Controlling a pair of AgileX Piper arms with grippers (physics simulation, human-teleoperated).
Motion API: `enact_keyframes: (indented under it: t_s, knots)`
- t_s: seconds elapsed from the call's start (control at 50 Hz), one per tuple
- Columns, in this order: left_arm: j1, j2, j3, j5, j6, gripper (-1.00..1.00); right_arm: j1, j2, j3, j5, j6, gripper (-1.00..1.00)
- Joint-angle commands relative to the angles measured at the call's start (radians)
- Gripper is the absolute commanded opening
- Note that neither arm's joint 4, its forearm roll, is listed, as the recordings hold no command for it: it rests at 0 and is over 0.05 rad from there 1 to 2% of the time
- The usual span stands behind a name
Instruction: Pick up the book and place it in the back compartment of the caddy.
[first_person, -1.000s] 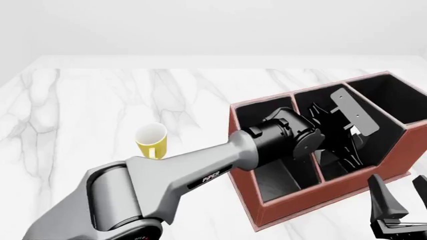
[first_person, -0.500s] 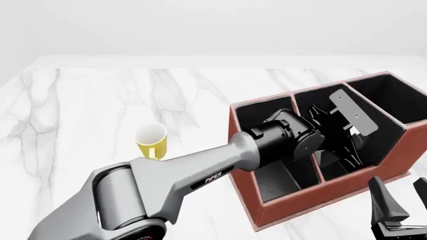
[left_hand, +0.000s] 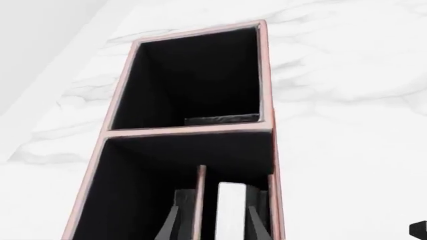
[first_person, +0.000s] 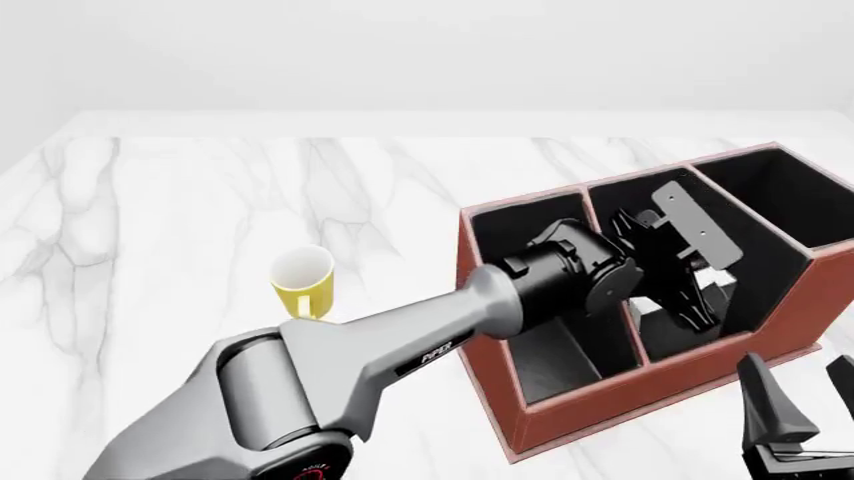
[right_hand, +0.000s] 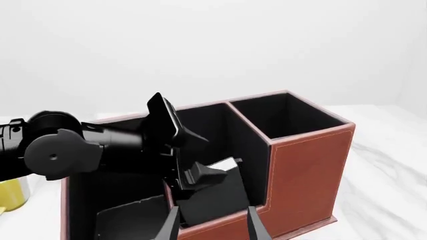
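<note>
Left wrist view: the book (left_hand: 231, 210), white page edge uppermost, sits between the left fingers (left_hand: 255, 218), which stand open around it, hard beside a divider inside the caddy (left_hand: 190, 131). The cell beyond holds only a dark floor patch.

Front view: the left gripper (first_person: 678, 290) reaches into the middle cell; the book appears low in it, though the wrist hides most of it. Risk: lifting may snag the divider.

Right wrist view: the right fingers (right_hand: 256, 223) stand apart, holding nothing, just outside the caddy's low front wall.
</note>
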Motion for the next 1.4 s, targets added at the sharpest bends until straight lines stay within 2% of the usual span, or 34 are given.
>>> enact_keyframes:
  t_s: [0.02,0.24,0.44,0.54,0.64,0.7,0.78,0.8,0.88,0.98,1.02,1.12,1.18,1.2,1.22,1.28,1.3,1.32,1.4]
  knots:
    - [0.009,-0.012,-0.007,0.009,-0.001,1.00,-0.002,0.008,0.000,-0.008,-0.001,1.00]
    - [0.024,-0.058,-0.003,0.019,0.000,1.00,-0.004,0.036,0.000,-0.037,-0.003,1.00]
    - [0.044,-0.134,-0.036,0.066,0.002,1.00,-0.007,0.049,0.000,-0.051,-0.006,1.00]
    - [0.063,-0.164,-0.043,0.076,0.022,1.00,-0.010,0.049,0.000,-0.053,-0.009,1.00]
    - [0.075,-0.225,-0.006,0.085,0.044,1.00,-0.011,0.044,0.000,-0.049,-0.010,1.00]
    - [0.062,-0.332,0.122,0.054,0.088,1.00,-0.008,0.046,0.000,-0.053,-0.011,1.00]
    - [0.066,-0.386,0.193,0.044,0.096,1.00,-0.003,0.045,0.000,-0.053,-0.015,1.00]
    - [0.061,-0.420,0.246,0.029,0.098,1.00,0.000,0.044,0.000,-0.053,-0.016,1.00]
    - [0.083,-0.441,0.275,0.019,0.108,1.00,0.003,0.051,0.000,-0.062,-0.017,1.00]
    - [0.112,-0.431,0.253,0.018,0.115,1.00,0.005,0.047,0.000,-0.057,-0.020,1.00]
    - [0.160,-0.379,0.187,0.029,0.131,1.00,0.004,0.057,0.000,-0.064,-0.019,1.00]
    - [0.251,-0.350,0.166,0.025,0.149,1.00,0.003,0.060,0.000,-0.068,-0.021,1.00]
    - [0.277,-0.354,0.177,0.007,0.149,1.00,0.002,0.075,0.000,-0.080,-0.021,1.00]
    - [0.294,-0.456,0.322,-0.039,0.151,1.00,0.002,0.117,0.000,-0.109,-0.021,1.00]
    - [0.303,-0.474,0.354,-0.054,0.152,1.00,0.001,0.163,0.000,-0.140,0.002,1.00]
    - [0.319,-0.508,0.406,-0.083,0.149,1.00,0.003,0.236,0.000,-0.191,0.001,1.00]
    - [0.330,-0.525,0.431,-0.098,0.148,1.00,0.004,0.331,-0.002,-0.250,0.015,1.00]
    - [0.332,-0.541,0.453,-0.112,0.144,1.00,0.014,0.337,-0.011,-0.257,0.013,1.00]
    - [0.366,-0.576,0.512,-0.151,0.134,1.00,0.032,0.264,-0.173,-0.101,0.000,1.00]
